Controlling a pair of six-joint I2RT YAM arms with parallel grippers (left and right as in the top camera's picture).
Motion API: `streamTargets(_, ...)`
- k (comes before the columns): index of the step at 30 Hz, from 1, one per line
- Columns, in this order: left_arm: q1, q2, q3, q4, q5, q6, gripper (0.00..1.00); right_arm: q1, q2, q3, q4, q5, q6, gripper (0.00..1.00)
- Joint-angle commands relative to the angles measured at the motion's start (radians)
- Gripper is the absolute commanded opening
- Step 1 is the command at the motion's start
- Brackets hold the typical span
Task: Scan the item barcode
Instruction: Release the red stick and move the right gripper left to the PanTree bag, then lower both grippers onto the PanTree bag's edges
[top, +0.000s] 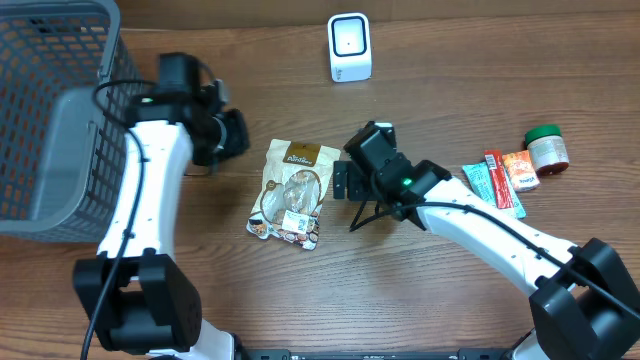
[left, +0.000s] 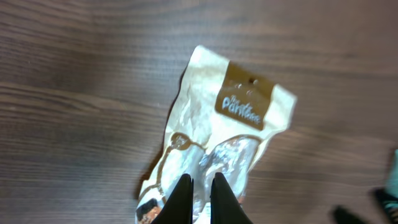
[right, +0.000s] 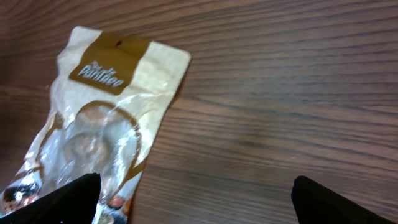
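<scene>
Glossy crinkled plastic pouch (top: 291, 192); matt wood-grain table (top: 420, 290); plastic mesh basket (top: 50, 110).

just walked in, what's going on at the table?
Both arms are at a cream and brown plastic snack pouch lying flat on the wooden table. The left arm's fingers are shut on nothing; the right arm's fingers are open beside the pouch. Nothing is lifted yet. The small white box, likely the scanner, stands apart.

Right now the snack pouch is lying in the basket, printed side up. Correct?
Not in the basket: the snack pouch is lying on the table, printed side up, between the two arms. The overhead view shows it.
</scene>
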Motion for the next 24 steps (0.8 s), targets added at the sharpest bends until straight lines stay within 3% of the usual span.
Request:
streamTargets(1,-0.071,0.008,-0.060,0.014,-0.180,-0.033,0.04,-0.025,-0.005,-0.002,-0.008,0.010,0.008,0.99)
streamTargets(14,-0.158,0.012,-0.343,0.178,-0.202,-0.082,0.04,-0.102,-0.005,-0.002,-0.133,0.010,0.008,1.00)
streamTargets(24,-0.180,0.012,-0.433,0.361,-0.016,-0.053,0.04,-0.112,-0.005,-0.002,-0.137,-0.003,0.008,1.00)
